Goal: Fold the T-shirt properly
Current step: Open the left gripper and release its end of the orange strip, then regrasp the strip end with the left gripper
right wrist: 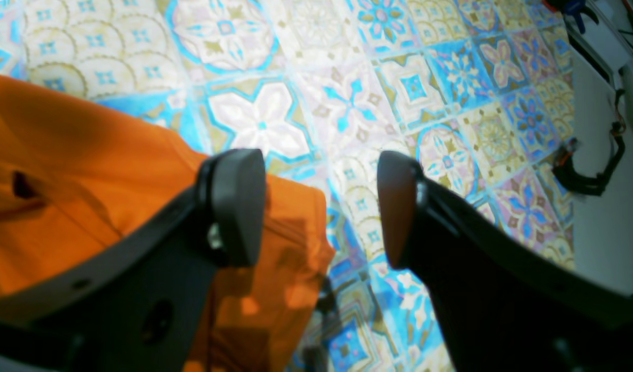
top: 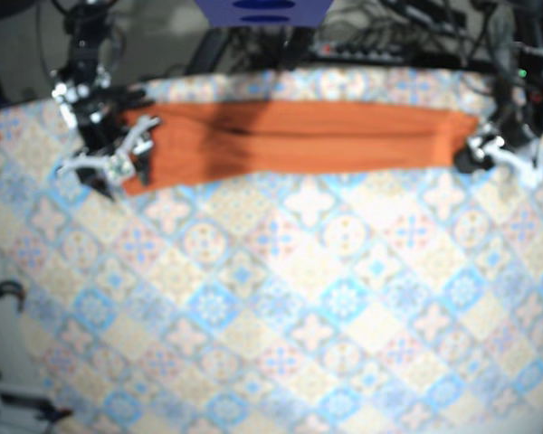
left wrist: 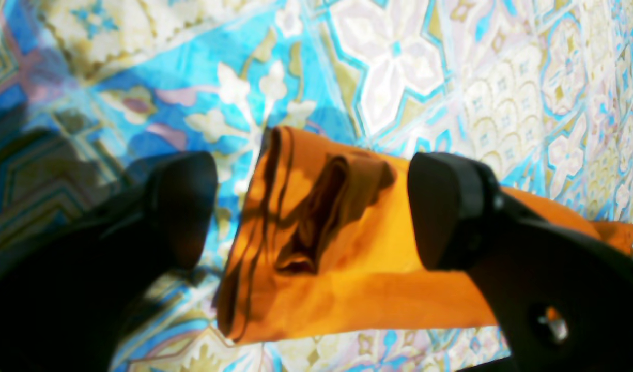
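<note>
Patterned desk [top: 281,298] carries the orange T-shirt [top: 299,136], folded into a long strip along the far edge.
My left end effector [left wrist: 311,206] and right end effector [right wrist: 321,206] are both released, one at each strip end.

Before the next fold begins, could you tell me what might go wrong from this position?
The left gripper stands open over one end of the T-shirt, where layers bunch; it might catch only some. The right gripper straddles the shirt's corner, one finger over the tablecloth, so it could pinch that too.
</note>
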Available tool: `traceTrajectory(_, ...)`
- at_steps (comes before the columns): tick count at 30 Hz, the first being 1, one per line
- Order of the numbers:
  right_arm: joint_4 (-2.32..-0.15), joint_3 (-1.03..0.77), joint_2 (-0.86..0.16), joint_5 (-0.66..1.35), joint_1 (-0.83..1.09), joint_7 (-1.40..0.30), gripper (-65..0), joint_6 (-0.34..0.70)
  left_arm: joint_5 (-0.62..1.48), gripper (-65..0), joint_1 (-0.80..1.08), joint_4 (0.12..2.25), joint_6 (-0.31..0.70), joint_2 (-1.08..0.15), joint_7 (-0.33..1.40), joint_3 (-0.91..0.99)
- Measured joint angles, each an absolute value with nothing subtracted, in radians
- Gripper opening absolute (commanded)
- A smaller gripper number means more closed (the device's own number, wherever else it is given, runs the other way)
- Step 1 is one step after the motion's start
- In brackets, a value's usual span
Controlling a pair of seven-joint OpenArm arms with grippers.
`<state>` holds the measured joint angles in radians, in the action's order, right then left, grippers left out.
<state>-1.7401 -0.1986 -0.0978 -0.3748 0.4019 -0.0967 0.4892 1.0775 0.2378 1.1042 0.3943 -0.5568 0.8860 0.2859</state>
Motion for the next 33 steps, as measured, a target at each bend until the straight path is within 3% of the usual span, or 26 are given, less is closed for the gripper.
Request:
traceTrajectory(18,-1.74,-0.198,-0.097,-0.375,0.402,-0.097,-31.2,0.49,1.085,-7.4,0.233,1.111,0.4,-0.558,0.969,0.286)
traceTrajectory(24,-1.74,-0.198,-0.097,-0.374,0.402,-0.097,-31.2,0.489,1.099,-7.4,0.233,1.114,0.402,-0.611,0.956,0.186)
traceTrajectory(33,-1.74,-0.199,-0.097,-0.375,0.402,-0.097,-31.2,0.489,1.098,-7.4,0.233,1.123,0.401,-0.618,0.96,0.179)
